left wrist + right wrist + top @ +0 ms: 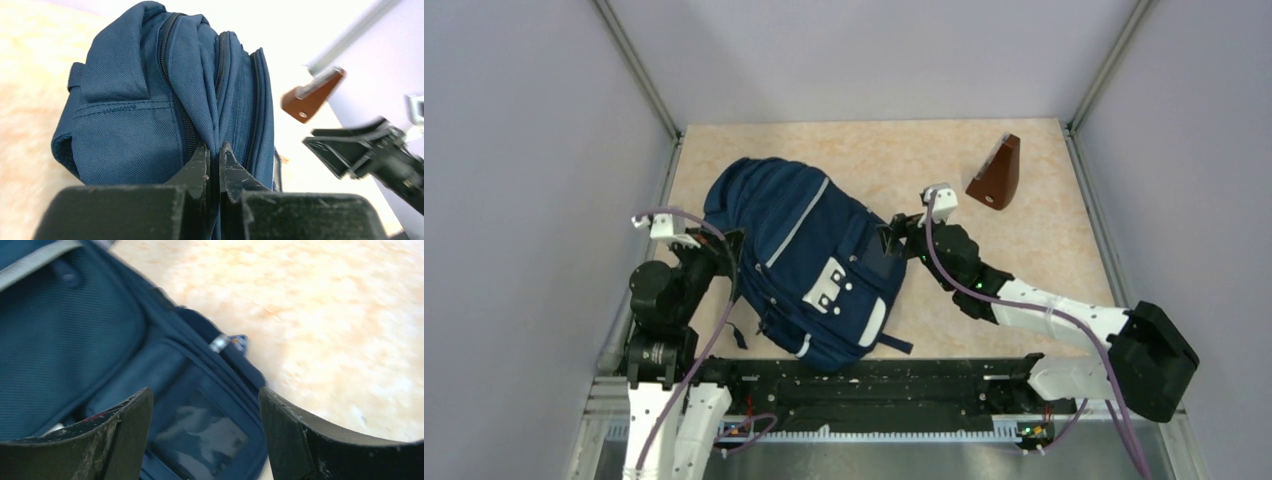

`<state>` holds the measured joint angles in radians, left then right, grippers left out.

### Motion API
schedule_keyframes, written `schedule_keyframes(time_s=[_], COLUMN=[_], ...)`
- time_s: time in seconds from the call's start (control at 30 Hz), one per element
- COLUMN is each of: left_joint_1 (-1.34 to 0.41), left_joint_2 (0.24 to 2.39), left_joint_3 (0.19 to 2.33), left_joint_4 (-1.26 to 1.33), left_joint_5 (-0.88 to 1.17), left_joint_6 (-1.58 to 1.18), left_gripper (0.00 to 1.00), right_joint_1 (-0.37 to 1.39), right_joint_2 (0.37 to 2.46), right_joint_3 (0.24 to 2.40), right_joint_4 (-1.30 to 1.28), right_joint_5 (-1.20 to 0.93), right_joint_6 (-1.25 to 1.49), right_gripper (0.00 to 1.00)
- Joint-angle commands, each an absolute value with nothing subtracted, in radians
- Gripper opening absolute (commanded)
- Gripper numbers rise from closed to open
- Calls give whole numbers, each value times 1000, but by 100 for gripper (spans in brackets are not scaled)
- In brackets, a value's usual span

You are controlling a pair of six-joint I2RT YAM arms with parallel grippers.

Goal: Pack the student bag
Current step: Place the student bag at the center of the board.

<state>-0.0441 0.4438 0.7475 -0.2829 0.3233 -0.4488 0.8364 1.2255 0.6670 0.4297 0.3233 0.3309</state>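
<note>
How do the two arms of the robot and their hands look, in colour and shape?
Both arms mix white links with black joints; see the right arm and left arm. A purple-grey cable runs along each. The left hand and right hand have black, tapered, scratched fingers.

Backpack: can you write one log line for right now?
student bag: front side up | left gripper: shut, pinching bag fabric | right gripper: open at bag's edge, empty | brown wedge: apart from bag
</note>
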Motion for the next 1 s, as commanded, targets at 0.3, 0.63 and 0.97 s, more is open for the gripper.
schedule_keyframes(time_s=[0.3, 0.63, 0.97], left_joint_1=[-48, -48, -52], left_joint_2=[354, 417, 691], left_joint_3=[692, 860, 856], left_joint_4=[-565, -621, -543], left_joint_5=[12, -210, 72], left_joint_6=[-608, -403, -281], left_gripper=[62, 78, 72], right_joint_1=[761, 758, 758], right_joint_2=[1019, 976, 967], right_joint_3=[510, 464, 443], right_joint_4=[208, 229, 278], right_joint_5=[569, 535, 452], right_joint_6=[405, 412, 411], right_gripper=[79, 79, 79])
